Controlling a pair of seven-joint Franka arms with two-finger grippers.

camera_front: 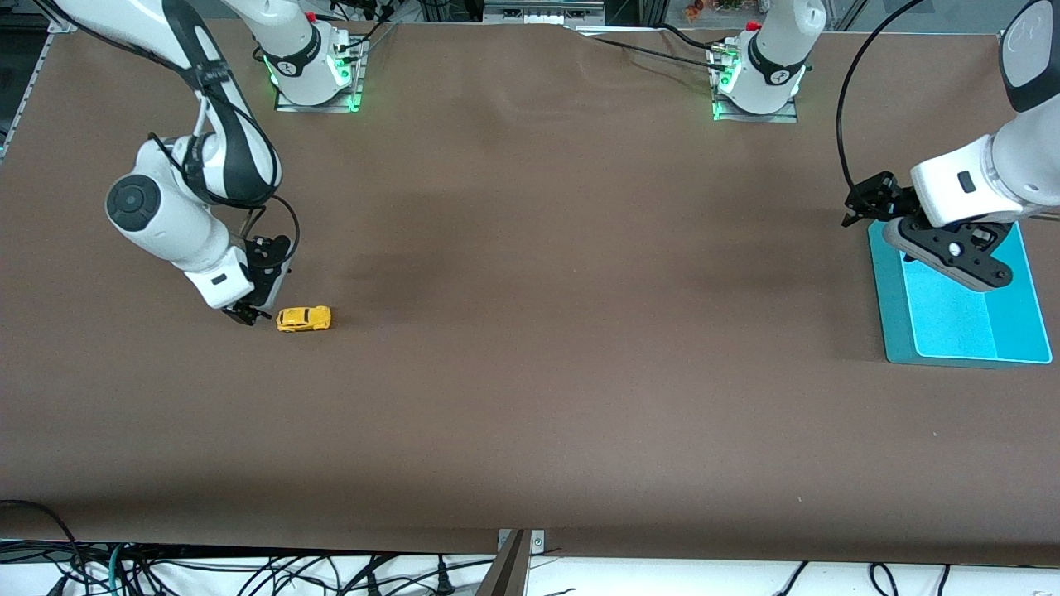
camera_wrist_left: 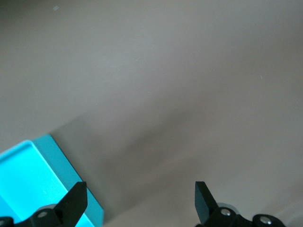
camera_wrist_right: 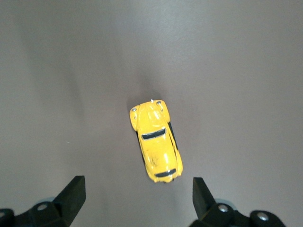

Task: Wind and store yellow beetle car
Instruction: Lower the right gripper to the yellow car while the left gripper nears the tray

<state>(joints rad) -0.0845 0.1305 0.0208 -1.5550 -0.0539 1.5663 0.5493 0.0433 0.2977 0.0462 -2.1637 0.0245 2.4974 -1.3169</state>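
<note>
- Yellow beetle car, a tiny rounded toy, sits on the brown surface just beside the right gripper, fingers wide and empty.
- Centre those fingers across its sides before closing.
- Left gripper, fingers wide, waits over the shallow turquoise tray.

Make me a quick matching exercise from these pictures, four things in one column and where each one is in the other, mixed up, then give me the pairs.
Things:
1. yellow beetle car
2. teal tray
3. left claw
4. right claw

Places:
A. open, over the tray's edge
B. on the table, wheels down
C. open, low beside the car
D. at the left arm's end of the table

Pairs: 1-B, 2-D, 3-A, 4-C
</note>
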